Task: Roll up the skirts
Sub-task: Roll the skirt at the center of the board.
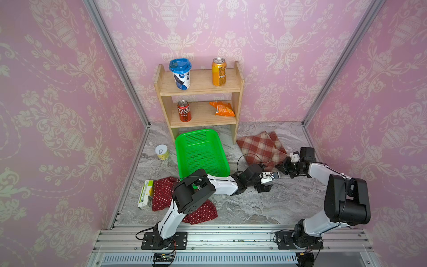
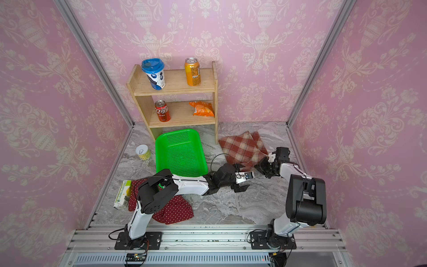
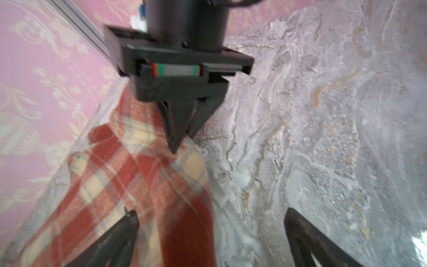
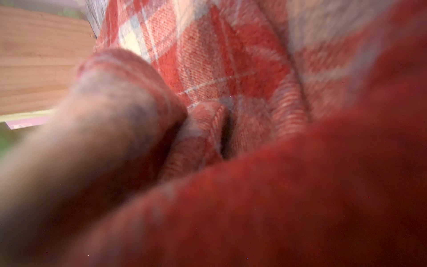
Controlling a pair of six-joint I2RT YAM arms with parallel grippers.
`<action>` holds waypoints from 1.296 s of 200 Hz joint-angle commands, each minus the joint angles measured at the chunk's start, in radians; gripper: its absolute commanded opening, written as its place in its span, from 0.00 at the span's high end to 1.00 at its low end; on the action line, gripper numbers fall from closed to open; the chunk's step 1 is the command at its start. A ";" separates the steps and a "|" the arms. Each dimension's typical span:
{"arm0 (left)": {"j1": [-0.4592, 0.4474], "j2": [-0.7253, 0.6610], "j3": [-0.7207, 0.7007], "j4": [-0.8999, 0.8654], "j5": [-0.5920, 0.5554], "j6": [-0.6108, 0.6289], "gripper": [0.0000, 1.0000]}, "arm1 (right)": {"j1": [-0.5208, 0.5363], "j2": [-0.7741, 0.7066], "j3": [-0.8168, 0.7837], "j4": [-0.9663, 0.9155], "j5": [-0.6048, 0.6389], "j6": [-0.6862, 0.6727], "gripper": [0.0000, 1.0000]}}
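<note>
The plaid skirt (image 1: 261,148) (image 2: 242,148) lies at the back right of the marble table, beside the shelf. My right gripper (image 1: 280,167) (image 3: 174,148) is shut on its near edge. Plaid cloth (image 4: 231,69) fills the right wrist view and hides the fingers. My left gripper (image 3: 211,213) is open just short of the same edge, with the skirt's red border (image 3: 184,219) and bare table between its fingers. The polka-dot skirt (image 1: 201,213) (image 2: 175,211) lies spread at the front left, partly under the left arm (image 1: 221,183).
A green basket (image 1: 201,152) sits mid-table in front of a wooden shelf (image 1: 201,92) that holds cans, a cup and a snack bag. A small yellow can (image 1: 162,151) stands at the left. A carton (image 1: 145,194) lies beside the polka-dot skirt. Pink walls close in on three sides.
</note>
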 commanded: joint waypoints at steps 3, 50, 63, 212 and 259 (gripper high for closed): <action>-0.027 0.056 0.040 0.098 -0.080 0.062 0.01 | -0.016 -0.034 -0.017 -0.046 -0.040 -0.027 1.00; -0.031 0.128 0.065 0.118 -0.078 0.027 0.01 | -0.045 -0.057 -0.023 -0.070 -0.074 -0.060 1.00; -0.034 0.135 0.052 0.159 -0.075 0.017 0.01 | -0.051 -0.060 -0.027 -0.072 -0.082 -0.063 1.00; 0.022 0.194 0.281 -0.188 0.032 -0.061 0.89 | -0.089 -0.067 -0.069 -0.018 -0.159 -0.038 0.95; 0.178 0.255 0.577 -0.544 0.475 -0.492 0.89 | -0.100 -0.113 -0.112 0.030 -0.139 0.000 0.26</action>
